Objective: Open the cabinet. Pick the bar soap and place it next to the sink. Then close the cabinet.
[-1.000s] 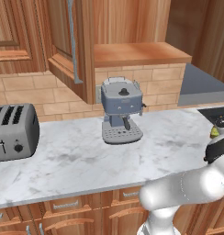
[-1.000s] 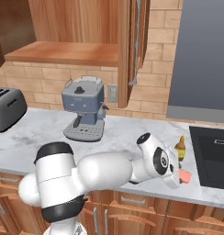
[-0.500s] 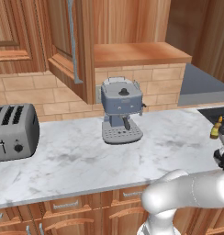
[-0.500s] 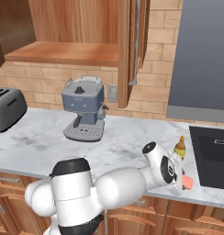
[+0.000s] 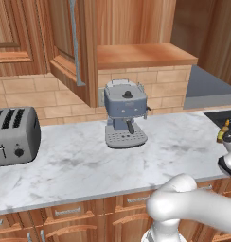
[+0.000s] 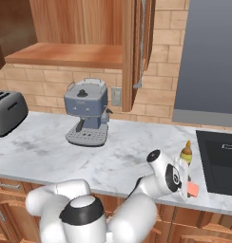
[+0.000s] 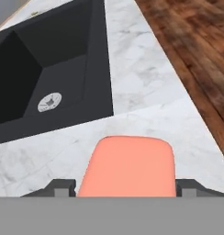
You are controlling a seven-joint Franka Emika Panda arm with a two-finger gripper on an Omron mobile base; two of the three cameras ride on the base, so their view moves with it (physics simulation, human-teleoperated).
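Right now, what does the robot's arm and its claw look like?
The arm is glossy white, made of rounded, bulbous segments, with a dark, nearly black round cap on one joint and a dark ring at the wrist. No cables are visible. In the hand view the claw ends in two small dark grey fingertips.

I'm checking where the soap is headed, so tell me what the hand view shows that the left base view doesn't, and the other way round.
Hand view: the bar soap between the gripper fingers, over white marble just short of the sink, whose drain shows, with wooden floor beyond the counter edge.
Left base view: the open cabinet, a coffee machine and a toaster.
Both: the marble counter and part of the dark sink.
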